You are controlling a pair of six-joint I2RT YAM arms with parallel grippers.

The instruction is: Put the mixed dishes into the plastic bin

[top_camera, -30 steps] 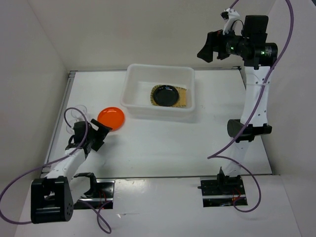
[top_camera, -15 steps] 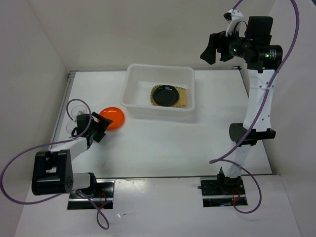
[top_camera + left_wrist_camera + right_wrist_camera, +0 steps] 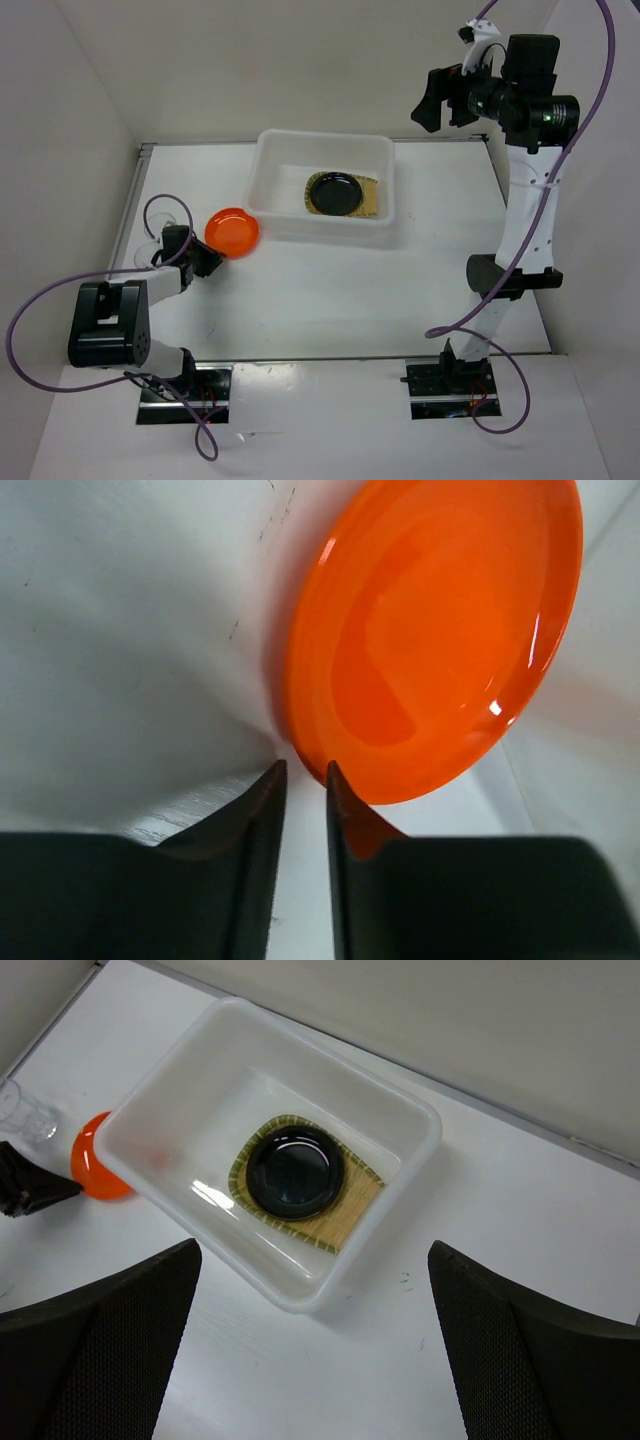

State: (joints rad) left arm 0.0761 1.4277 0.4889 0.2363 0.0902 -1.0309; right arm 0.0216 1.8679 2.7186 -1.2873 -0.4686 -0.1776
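The orange plate (image 3: 232,232) (image 3: 430,630) lies tilted on the table just left of the plastic bin (image 3: 320,137) (image 3: 420,1120). My left gripper (image 3: 207,258) (image 3: 305,770) is low at the plate's near-left rim, its jaws drawn close and still closing, the rim not yet pinched between the tips. Inside the bin rests the black plate (image 3: 335,192) (image 3: 295,1172) on top of the bamboo tray (image 3: 372,200) (image 3: 345,1215). A clear cup (image 3: 25,1115) stands left of the orange plate. My right gripper (image 3: 435,95) (image 3: 315,1360) hangs open high over the bin's back right, holding nothing.
White walls close in the table on the left, back and right. A purple cable (image 3: 165,205) loops over the table's left side by the left arm. The right arm's upright links (image 3: 520,230) stand right of the bin.
My left gripper slid forward to the orange plate and is closing its jaws at the rim; the plate shifted a little toward the bin. The right arm rose slightly and stays open.
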